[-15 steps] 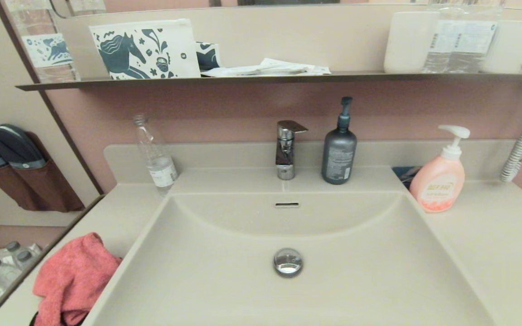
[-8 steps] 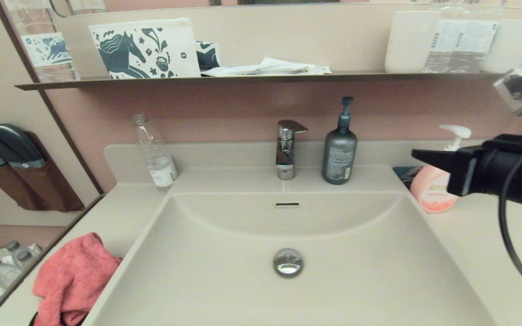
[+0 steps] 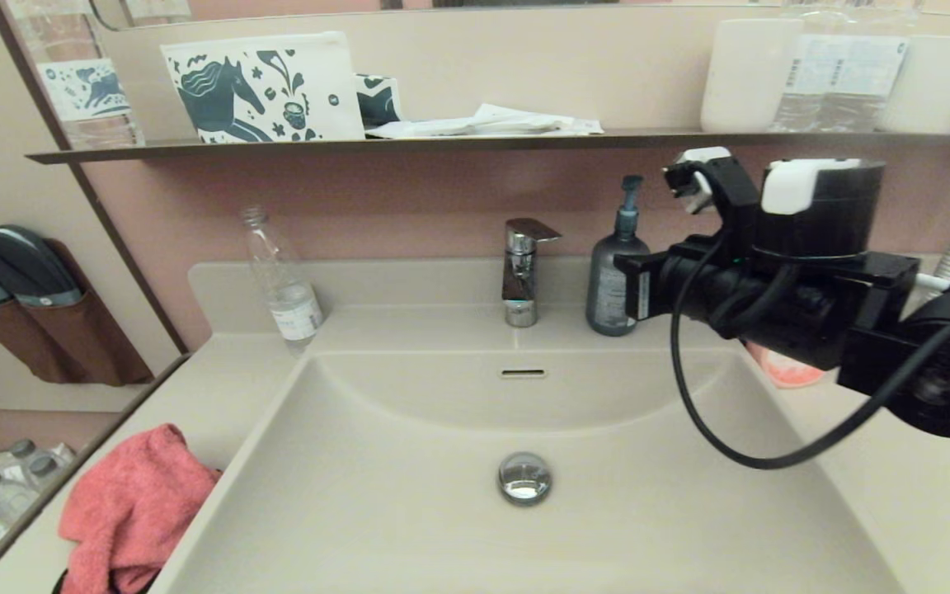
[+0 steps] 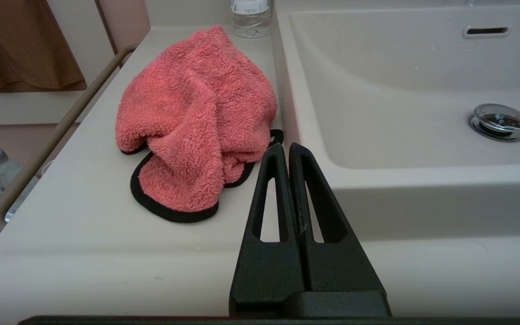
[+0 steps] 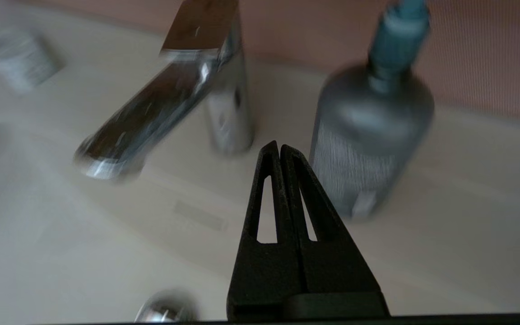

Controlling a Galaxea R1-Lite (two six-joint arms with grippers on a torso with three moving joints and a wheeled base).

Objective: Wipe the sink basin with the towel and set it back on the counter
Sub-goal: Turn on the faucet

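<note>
From the head, the towel (image 3: 133, 507) lies bunched on the worktop (image 3: 195, 396) left of the sink basin (image 3: 409, 511); the left pincer (image 4: 285, 146) sits closed just beside it, while the right pincer (image 5: 279, 145) — closed, near the dark bottle (image 5: 370, 135) and tap (image 5: 197, 90) — risks toppling the bottle.

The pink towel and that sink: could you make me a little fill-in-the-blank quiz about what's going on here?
1. The towel lies crumpled on the ____, beside the sink basin.
2. The right tool hangs above the basin, in front of the dark ____ bottle.
3. The left tool is ____, its tip near the towel but holding nothing.
4. The round chrome ____ sits in the basin floor.

Missing words: counter; pump; shut; drain plug
</note>
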